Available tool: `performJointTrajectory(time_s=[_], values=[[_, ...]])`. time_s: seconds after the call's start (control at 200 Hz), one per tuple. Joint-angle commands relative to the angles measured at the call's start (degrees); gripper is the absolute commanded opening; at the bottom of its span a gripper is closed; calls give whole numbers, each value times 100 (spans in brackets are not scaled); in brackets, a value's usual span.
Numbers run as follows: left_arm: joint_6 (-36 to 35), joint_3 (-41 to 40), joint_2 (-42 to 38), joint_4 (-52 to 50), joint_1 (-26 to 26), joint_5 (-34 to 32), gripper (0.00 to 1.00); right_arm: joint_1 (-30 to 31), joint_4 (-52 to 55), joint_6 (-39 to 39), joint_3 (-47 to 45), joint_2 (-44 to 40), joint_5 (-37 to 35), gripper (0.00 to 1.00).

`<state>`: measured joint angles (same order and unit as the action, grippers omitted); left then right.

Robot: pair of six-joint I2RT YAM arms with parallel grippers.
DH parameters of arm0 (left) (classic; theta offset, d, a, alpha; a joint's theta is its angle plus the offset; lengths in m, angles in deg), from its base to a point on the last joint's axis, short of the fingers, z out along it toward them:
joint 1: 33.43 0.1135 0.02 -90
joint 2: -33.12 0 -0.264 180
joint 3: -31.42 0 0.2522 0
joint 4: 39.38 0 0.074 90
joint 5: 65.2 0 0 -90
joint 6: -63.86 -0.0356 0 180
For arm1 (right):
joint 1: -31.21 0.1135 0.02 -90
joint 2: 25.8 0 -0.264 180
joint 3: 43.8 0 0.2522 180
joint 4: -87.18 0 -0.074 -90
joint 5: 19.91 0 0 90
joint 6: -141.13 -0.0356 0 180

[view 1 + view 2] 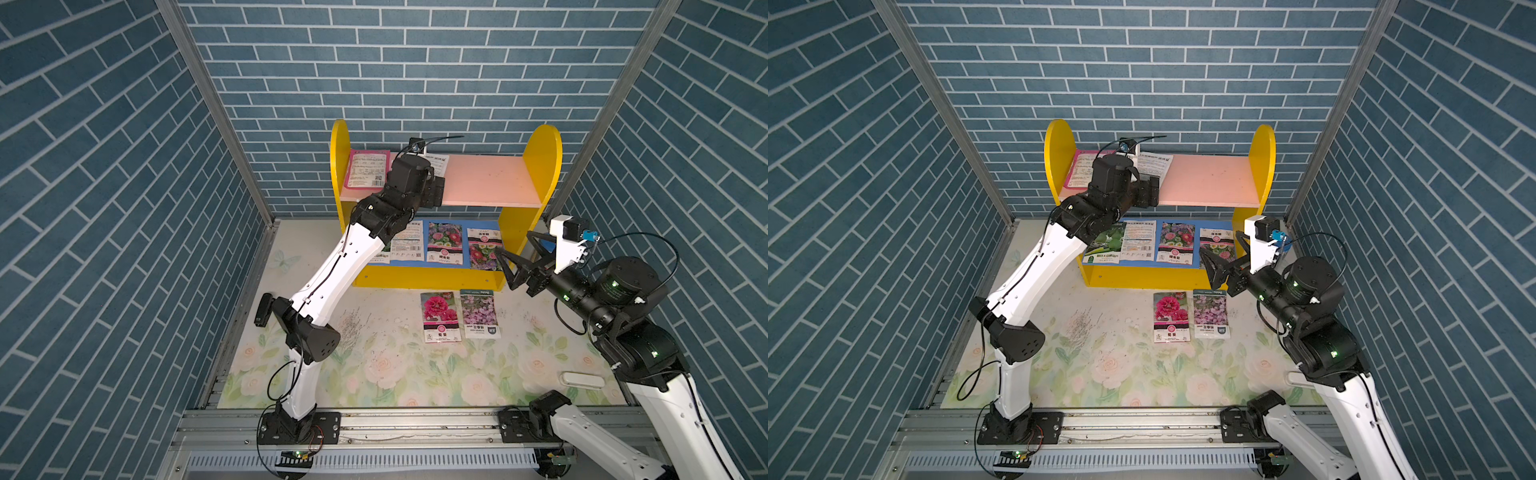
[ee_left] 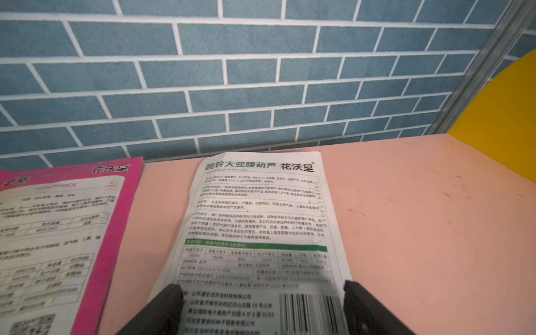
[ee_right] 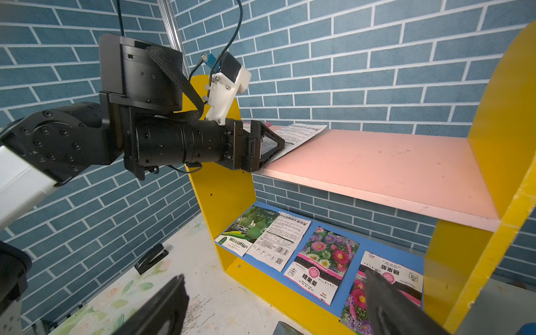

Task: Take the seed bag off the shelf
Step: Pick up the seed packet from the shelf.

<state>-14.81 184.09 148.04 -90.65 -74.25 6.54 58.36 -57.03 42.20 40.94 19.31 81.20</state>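
Blue brick walls [image 1: 415, 62], floral mat [image 1: 374, 374]. On shelf [image 1: 544, 166] pink board [image 1: 486, 178]: left gripper [image 2: 261, 285] spread wide astride white bag [image 2: 255, 217], not clamped; right gripper [image 1: 513, 242] spread, empty

White arm links [image 1: 328, 270], black joint housings [image 1: 320, 340], thin black cables [image 3: 239, 20], black fingers [image 2: 162, 313], green status lights [image 1: 614, 284].
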Motion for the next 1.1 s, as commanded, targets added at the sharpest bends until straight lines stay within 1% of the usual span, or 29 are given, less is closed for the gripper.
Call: performJointTrajectory(time_s=[0.0, 0.395, 0.675, 0.935, 1.035, 1.095], values=[[328, -171, -47, -726, -53, 335, 91, 0, 78, 110, 118, -54, -40, 97], [826, 39, -203, -736, -93, 1196, 90, 0, 76, 84, 175, -72, -10, 97], [622, 13, -480, -184, -94, 807, 90, -1, 67, 71, 166, -76, -15, 97], [807, 12, -613, -10, -93, 1187, 90, -1, 66, 67, 144, -107, -16, 96], [824, 7, -722, -1, -94, 1193, 90, 0, 61, 67, 148, -106, -17, 96], [887, -15, -831, -33, -99, 1163, 92, 0, 56, 60, 152, -107, -10, 96]])
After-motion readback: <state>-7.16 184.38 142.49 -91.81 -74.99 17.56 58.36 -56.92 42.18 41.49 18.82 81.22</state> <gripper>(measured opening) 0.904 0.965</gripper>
